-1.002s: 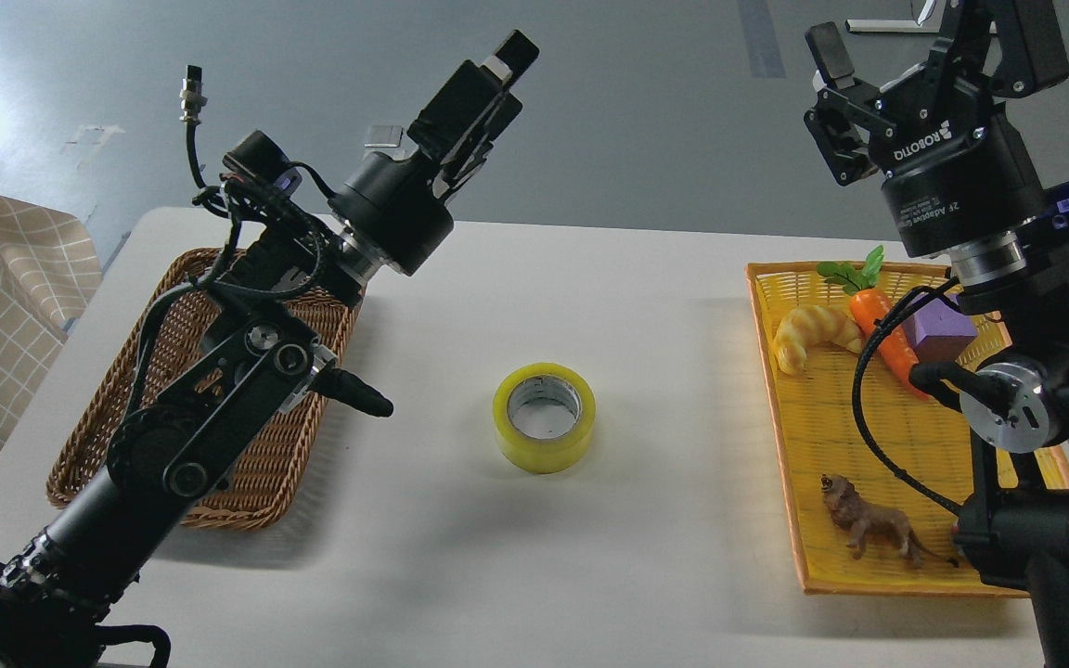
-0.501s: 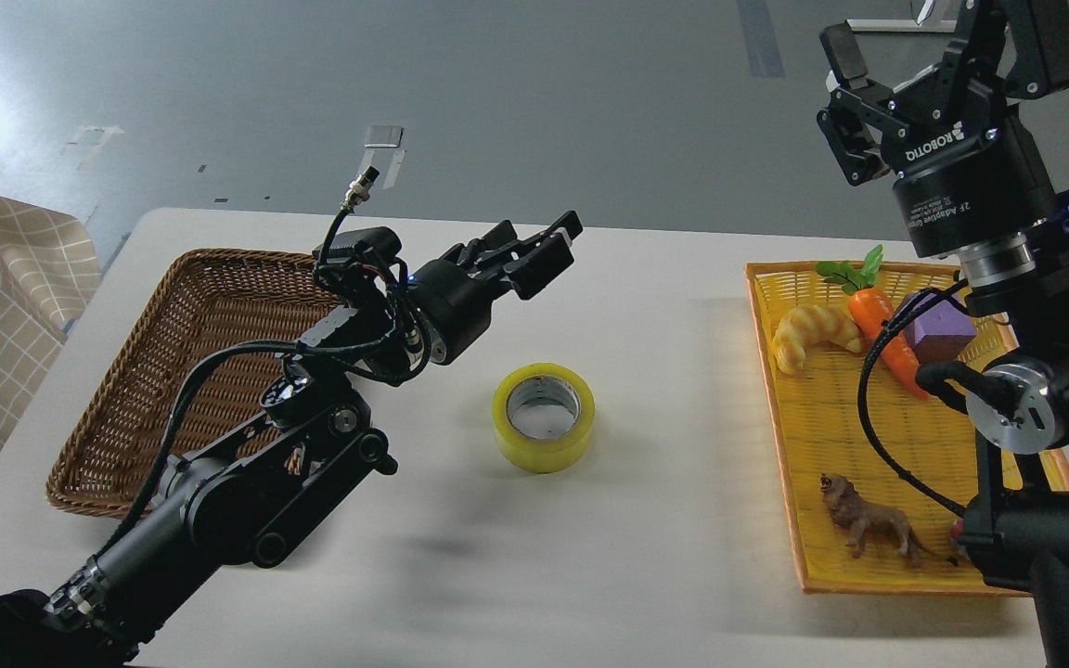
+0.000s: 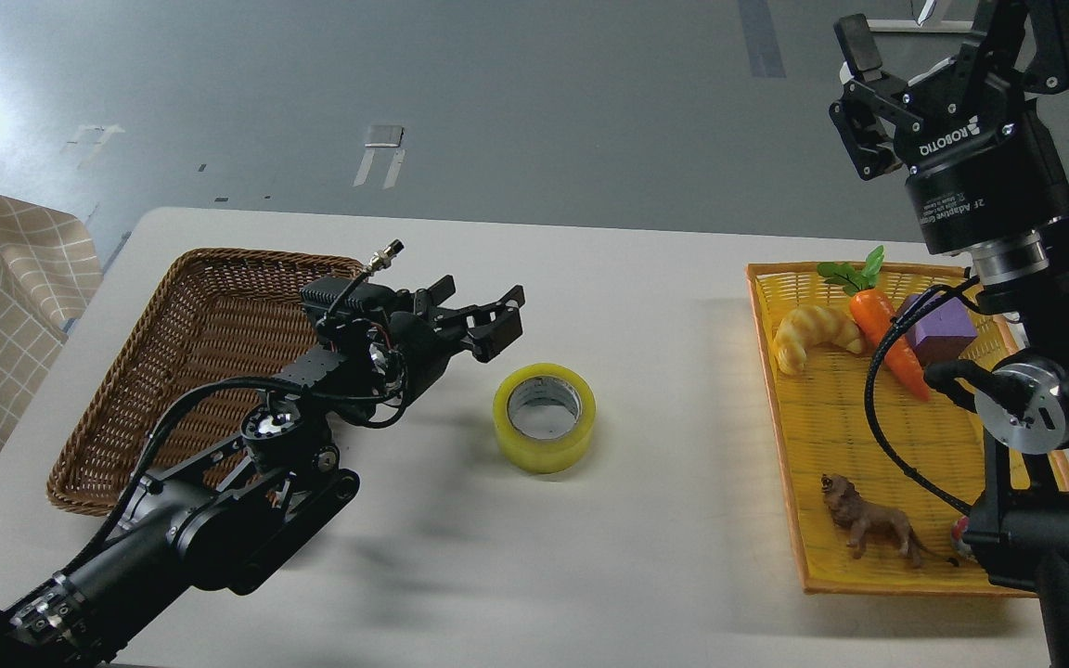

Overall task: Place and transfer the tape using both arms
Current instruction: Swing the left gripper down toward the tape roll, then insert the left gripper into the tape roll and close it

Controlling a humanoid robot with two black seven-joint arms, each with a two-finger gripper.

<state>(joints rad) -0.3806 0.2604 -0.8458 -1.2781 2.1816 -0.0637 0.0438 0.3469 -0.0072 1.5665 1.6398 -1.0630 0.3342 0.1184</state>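
Yellow tray (image 3: 780, 445) at the desk's (image 3: 664, 575) right edge holding croissant toy (image 3: 813, 336), carrot (image 3: 885, 327), purple block (image 3: 943, 329) and lion figure (image 3: 873, 527); wicker basket (image 3: 191, 325) at the left edge. Tape (image 3: 544, 417) flat near the desk's middle — hole up, untouched. Left claw (image 3: 483, 320) low just beside it, fingers parted, empty; right claw (image 3: 933, 70) raised past the far right corner — spread wide, empty.

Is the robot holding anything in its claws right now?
No, nothing is held. The left gripper is open, just left of the tape on the table, not touching it. The right gripper is up high, open and empty.
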